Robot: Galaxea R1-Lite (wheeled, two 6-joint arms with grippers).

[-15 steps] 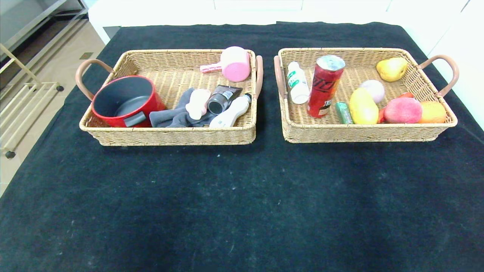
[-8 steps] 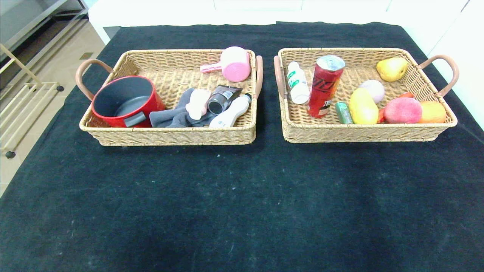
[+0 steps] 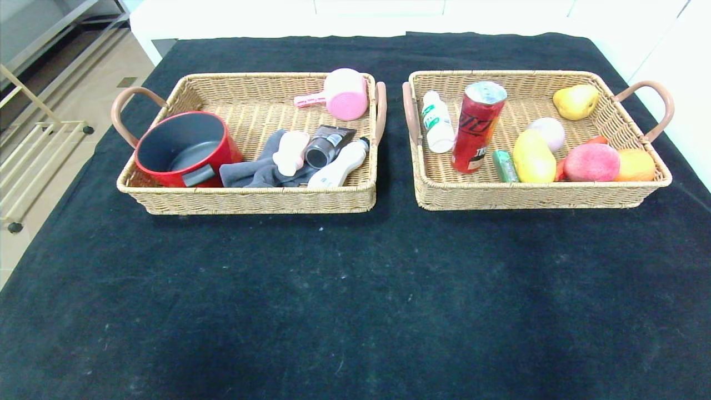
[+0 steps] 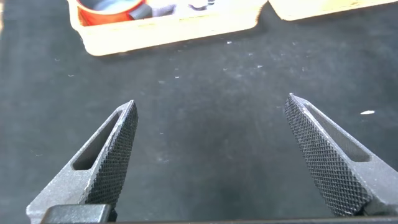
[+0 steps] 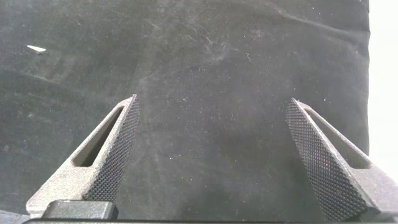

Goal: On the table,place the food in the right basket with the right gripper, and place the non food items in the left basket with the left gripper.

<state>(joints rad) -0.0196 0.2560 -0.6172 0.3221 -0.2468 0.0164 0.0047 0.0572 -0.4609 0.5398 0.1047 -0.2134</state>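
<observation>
My left hand [image 4: 211, 146] and right hand [image 5: 211, 149] hang spread wide, grasping nothing, above the table [image 3: 355, 289]. Food fills the right basket [image 3: 536, 194]; non-food items lie in the left basket [image 3: 250, 200].

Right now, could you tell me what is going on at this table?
Nothing is being handled. The left gripper and right gripper both hang open and empty over bare black table. The sorting looks done: the can, small bottle and peach sit in the right basket, the tubes and brush bottle in the left basket.
</observation>
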